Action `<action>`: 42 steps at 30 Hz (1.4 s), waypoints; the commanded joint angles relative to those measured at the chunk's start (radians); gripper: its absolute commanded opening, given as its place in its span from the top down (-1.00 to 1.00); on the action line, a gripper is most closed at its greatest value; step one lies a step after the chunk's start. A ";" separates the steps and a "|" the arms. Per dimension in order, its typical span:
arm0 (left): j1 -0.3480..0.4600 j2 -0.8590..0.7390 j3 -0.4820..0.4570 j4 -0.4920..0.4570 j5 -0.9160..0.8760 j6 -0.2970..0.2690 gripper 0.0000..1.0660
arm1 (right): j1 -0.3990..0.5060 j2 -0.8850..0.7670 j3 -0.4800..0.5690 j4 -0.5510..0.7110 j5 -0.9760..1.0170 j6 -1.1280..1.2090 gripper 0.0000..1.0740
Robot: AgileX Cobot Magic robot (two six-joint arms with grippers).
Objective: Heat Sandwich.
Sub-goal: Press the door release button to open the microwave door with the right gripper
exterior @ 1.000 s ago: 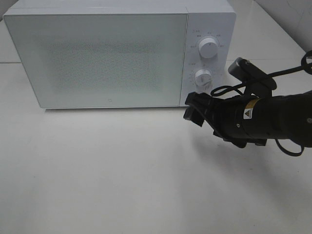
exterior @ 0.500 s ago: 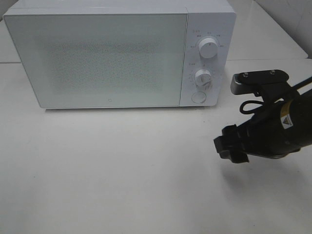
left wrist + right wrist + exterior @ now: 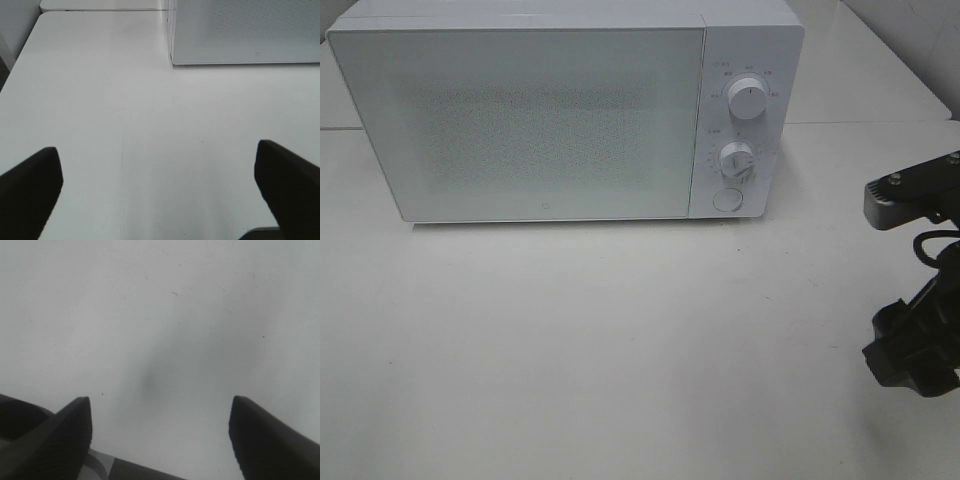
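Note:
The sandwich is out of view in every frame. A white microwave (image 3: pixel 560 110) stands at the back of the table with its door shut; part of its door shows in the left wrist view (image 3: pixel 240 30). My right gripper (image 3: pixel 905 355) is at the right edge of the exterior view, above bare table in front and to the right of the microwave. In the right wrist view its fingers (image 3: pixel 55 435) stand wide apart over bare table, with nothing between them. My left gripper (image 3: pixel 160 185) shows only in its wrist view, open and empty over the table in front and left of the microwave.
The microwave has two white knobs (image 3: pixel 748 100) and a round button (image 3: pixel 726 199) on its right panel. The white table (image 3: pixel 600 340) spreads in front of it. The table's left edge (image 3: pixel 20 55) shows in the left wrist view.
My right arm has drawn back from the microwave's control panel, moving right and toward the front of the table. The microwave has not moved.

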 commanded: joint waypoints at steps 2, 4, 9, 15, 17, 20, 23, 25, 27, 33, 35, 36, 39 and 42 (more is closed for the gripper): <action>0.002 -0.020 0.001 -0.007 -0.009 -0.003 -0.87 | -0.005 -0.096 -0.002 0.052 0.049 -0.053 -0.37; 0.002 -0.020 0.001 -0.007 -0.009 -0.003 -0.87 | -0.005 -0.116 -0.002 0.064 0.058 -0.073 -0.37; 0.002 -0.020 0.001 -0.007 -0.009 -0.003 -0.87 | -0.005 -0.242 -0.002 0.115 0.115 -0.143 -0.37; 0.002 -0.020 0.001 -0.007 -0.009 -0.003 -0.87 | -0.005 -0.449 -0.001 0.122 0.234 -0.146 -0.37; 0.002 -0.020 0.001 -0.007 -0.009 -0.003 -0.87 | -0.005 -0.489 -0.001 0.122 0.249 -0.146 -0.37; 0.002 -0.020 0.001 -0.007 -0.009 -0.003 -0.87 | -0.005 -0.647 0.000 0.122 0.272 -0.146 -0.37; 0.002 -0.020 0.001 -0.007 -0.009 -0.003 -0.87 | -0.005 -0.754 0.000 0.116 0.285 -0.147 -0.37; 0.002 -0.020 0.001 -0.007 -0.009 -0.003 -0.87 | -0.005 -0.810 0.001 0.106 0.293 -0.147 -0.37; 0.002 -0.020 0.001 -0.007 -0.009 -0.003 -0.87 | -0.006 -0.860 0.007 0.094 0.298 -0.146 -0.37; 0.002 -0.020 0.001 -0.007 -0.009 -0.003 -0.87 | -0.062 -0.995 0.073 0.093 0.266 -0.156 -0.37; 0.002 -0.020 0.001 -0.007 -0.009 -0.003 -0.87 | -0.097 -1.025 0.073 0.094 0.266 -0.156 -0.37; 0.002 -0.020 0.001 -0.007 -0.009 -0.003 -0.87 | -0.135 -1.059 0.073 0.094 0.266 -0.156 -0.37; 0.002 -0.020 0.001 -0.007 -0.009 -0.003 -0.87 | -0.179 -1.091 0.073 0.094 0.266 -0.156 -0.37; 0.002 -0.020 0.001 -0.007 -0.009 -0.003 -0.87 | -0.237 -1.135 0.073 0.094 0.266 -0.156 -0.37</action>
